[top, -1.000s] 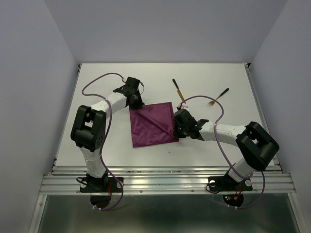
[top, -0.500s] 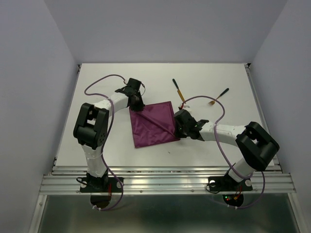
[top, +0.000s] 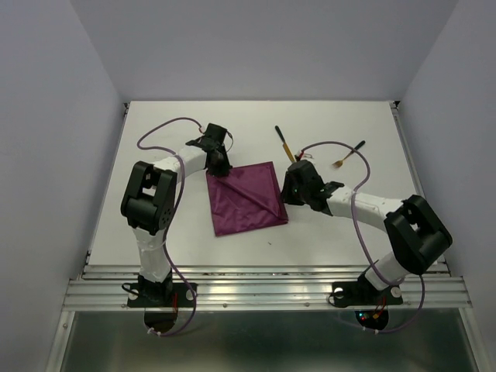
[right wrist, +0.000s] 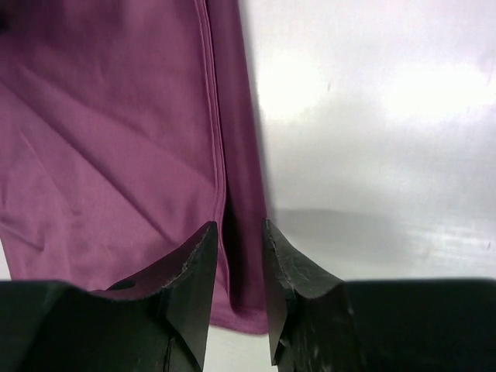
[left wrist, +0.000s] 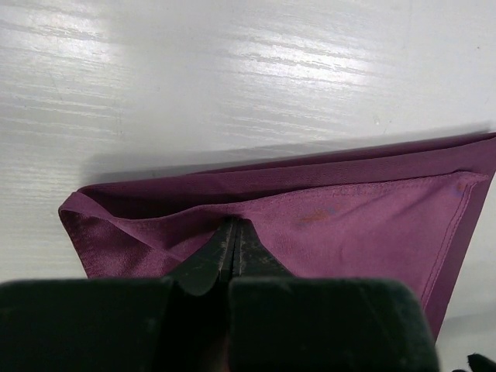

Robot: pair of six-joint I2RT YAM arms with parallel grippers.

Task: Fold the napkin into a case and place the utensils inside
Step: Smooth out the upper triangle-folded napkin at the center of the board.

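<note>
Pinching bunched corner of napkin [left wrist: 325, 221] between clenched left gripper [left wrist: 234, 235] fingertips, cloth spreading flat ahead of them. Right gripper [right wrist: 239, 232] fingers standing apart, grasping nothing, napkin's hemmed edge lying under gap between them. Utensils [top: 284, 144] lying on table [top: 155, 139] beyond right fingers, apart from cloth.

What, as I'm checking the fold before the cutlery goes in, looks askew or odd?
The napkin lies askew to the table. Its layers do not match: a strip of the lower one shows beyond the upper hem, and the corner pinched in the left tool is puckered.
</note>
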